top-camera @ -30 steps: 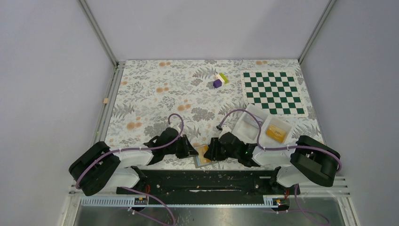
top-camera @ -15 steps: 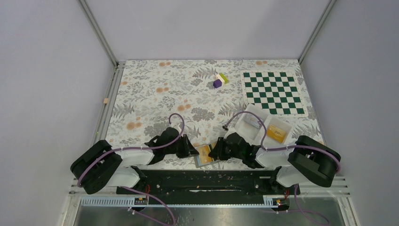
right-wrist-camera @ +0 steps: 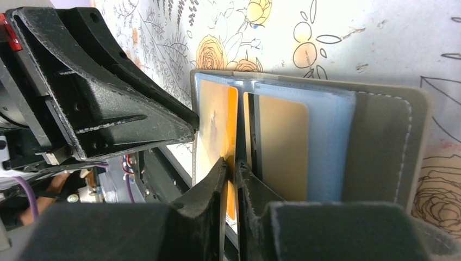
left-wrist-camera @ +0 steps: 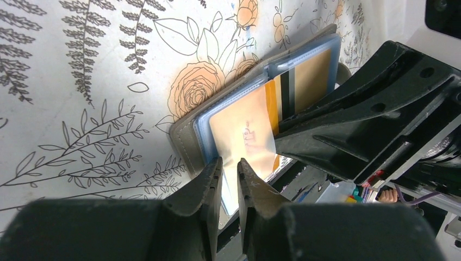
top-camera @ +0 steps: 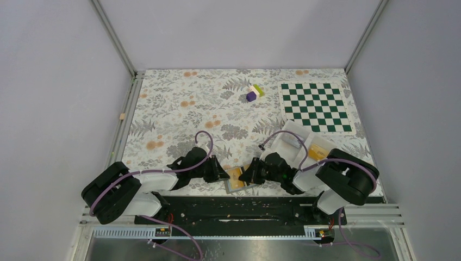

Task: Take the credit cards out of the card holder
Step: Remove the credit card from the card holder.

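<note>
Card holder [right-wrist-camera: 375, 147]: lies open and flat on the floral desk [top-camera: 179, 109], right at the near edge, between the two arms. Grey cover underneath, light blue inner panels facing up.

Contents seen: orange card [right-wrist-camera: 215, 122] in the panel on the left arm's side, partly under a clear leaf, with a bright strip of it exposed towards the fold. Tan card [right-wrist-camera: 282, 144] in the other panel, seated in its pocket, a dark stripe along its fold-side edge.

Right pincer [right-wrist-camera: 231, 166]: fingers drawn to a thin slit at the holder's near side, the exposed orange edge running into that slit. Reads as a pinch on the orange card.

Left pincer [left-wrist-camera: 229, 167]: fingers also nearly together, resting on the holder's panel with the orange card, nothing clamped between them. The two pincers sit just beside each other, tips almost meeting over the holder.

Farther out: white tray [top-camera: 280, 144] behind the right arm, partly hidden by it, something yellow inside. Green chequered mat [top-camera: 316, 107] at the far right. Small coloured blocks [top-camera: 254, 92] near the far edge, well apart from the holder.
</note>
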Motion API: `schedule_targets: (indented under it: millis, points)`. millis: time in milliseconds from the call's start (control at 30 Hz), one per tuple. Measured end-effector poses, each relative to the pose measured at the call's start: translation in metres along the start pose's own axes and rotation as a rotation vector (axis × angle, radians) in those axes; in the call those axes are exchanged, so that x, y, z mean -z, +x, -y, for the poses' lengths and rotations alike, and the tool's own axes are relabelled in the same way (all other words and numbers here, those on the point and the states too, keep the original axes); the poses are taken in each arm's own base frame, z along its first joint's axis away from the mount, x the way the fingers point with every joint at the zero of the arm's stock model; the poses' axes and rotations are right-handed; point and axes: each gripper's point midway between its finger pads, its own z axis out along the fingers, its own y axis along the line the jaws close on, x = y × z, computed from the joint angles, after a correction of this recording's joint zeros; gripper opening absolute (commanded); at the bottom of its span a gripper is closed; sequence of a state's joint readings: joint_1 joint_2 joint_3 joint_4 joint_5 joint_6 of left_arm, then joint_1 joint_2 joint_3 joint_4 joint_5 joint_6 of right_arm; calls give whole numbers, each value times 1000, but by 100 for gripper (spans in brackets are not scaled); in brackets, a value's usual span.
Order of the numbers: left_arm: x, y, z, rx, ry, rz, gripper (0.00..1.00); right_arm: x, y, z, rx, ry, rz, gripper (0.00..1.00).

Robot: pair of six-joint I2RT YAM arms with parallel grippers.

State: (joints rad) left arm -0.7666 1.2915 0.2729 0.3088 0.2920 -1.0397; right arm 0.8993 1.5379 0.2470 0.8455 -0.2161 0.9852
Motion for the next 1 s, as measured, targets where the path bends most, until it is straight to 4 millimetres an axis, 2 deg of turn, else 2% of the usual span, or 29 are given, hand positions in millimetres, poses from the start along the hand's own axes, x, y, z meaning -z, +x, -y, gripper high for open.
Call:
schedule_targets:
  millis: [133, 433, 733, 1000]
  points:
    - [0, 0, 0, 0, -2, -1, 17, 1, -1, 0, -34, -28, -1, 0]
    - [-3, -3, 0, -8, -47, -19, 15, 12, -9, 0, -66, -51, 22, 0]
    - [-2, -5, -1, -19, -85, -20, 17, 22, -14, 7, -81, -42, 47, 0]
    - [0, -6, -3, -24, -101, -14, 22, 41, -22, -2, -59, -39, 84, 0]
